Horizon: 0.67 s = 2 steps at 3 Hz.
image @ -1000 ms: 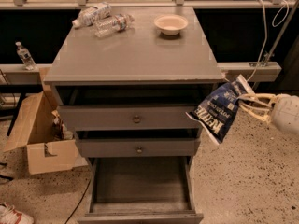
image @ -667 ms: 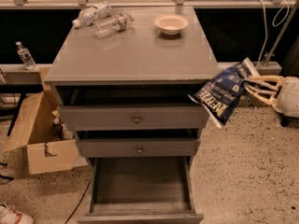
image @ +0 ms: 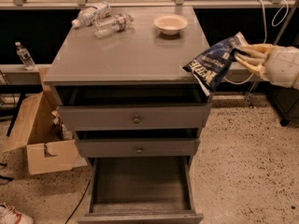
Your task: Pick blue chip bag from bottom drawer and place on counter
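Note:
The blue chip bag [image: 212, 64] is dark navy with white lettering. It hangs in the air at the counter's right edge, partly over the counter's front right corner. My gripper [image: 243, 59] comes in from the right and is shut on the bag's upper right end. The counter [image: 126, 50] is the glossy grey top of the drawer cabinet. The bottom drawer [image: 140, 185] is pulled out and its grey floor is bare.
Two plastic water bottles [image: 100, 20] lie at the counter's back left. A pale bowl [image: 170, 24] stands at the back right. The two upper drawers [image: 135, 120] are slightly open. An open cardboard box [image: 39, 134] stands on the floor at left.
My gripper has carried the bag up and to the left, from beside the top drawer's front to the level of the counter's right edge.

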Tool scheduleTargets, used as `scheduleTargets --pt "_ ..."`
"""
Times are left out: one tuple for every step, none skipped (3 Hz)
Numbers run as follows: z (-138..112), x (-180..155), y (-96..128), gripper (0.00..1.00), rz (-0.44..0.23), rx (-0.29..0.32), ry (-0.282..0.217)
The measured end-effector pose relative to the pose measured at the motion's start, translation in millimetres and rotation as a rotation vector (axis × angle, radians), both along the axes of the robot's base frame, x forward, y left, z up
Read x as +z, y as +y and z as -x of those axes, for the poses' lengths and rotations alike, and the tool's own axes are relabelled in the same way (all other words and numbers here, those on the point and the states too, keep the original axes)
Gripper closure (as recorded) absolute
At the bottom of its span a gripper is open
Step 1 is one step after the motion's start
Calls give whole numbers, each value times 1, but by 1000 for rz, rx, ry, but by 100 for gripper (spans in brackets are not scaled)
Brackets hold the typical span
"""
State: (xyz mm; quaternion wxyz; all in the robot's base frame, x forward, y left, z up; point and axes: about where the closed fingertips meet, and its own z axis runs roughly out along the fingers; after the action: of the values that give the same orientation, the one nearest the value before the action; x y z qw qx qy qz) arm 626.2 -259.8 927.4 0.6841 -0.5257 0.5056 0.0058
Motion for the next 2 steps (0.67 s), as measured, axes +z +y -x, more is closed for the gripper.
scheduleTargets --pt "-35 4 18 100 -41 -70 27" --pt "-66 3 35 100 -56 -114 59"
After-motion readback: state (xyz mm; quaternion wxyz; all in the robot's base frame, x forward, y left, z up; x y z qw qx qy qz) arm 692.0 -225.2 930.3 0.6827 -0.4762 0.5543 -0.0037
